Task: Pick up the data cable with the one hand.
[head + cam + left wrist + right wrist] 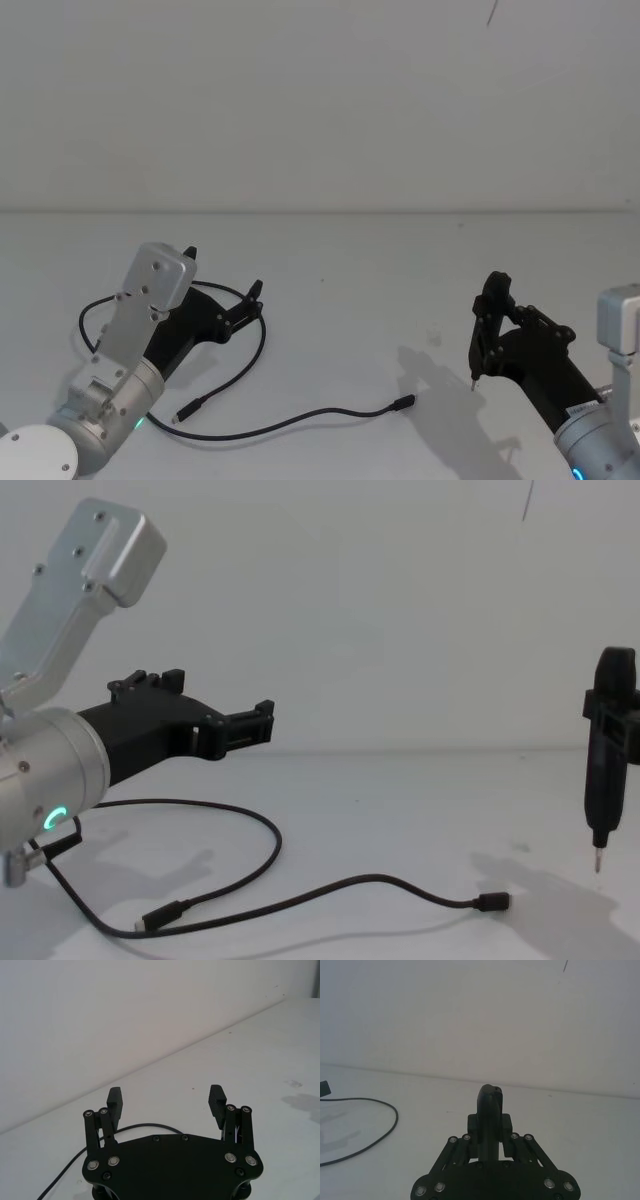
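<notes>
The long thin black data cable [300,421] is lying looped on the white counter [380,280], ungrasped. We are hovering our bulky black left hand [166,1095] over its loop, jaws apart; lowering onto a strand seems next. Our right hand [490,1132], off right, is clamping a slim black tool [603,780].

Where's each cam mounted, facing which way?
Head: high, facing forward and down at the white table; left end effector open above the long thin black data cable, right end effector gripping a slim black metal-tipped tool.
Chest: lower, looking across the table; both end effectors from the side.
Left wrist: behind the left end effector, cable beyond.
Right wrist: behind the right end effector and tool.
Shared: head and chest show both cable plugs.
</notes>
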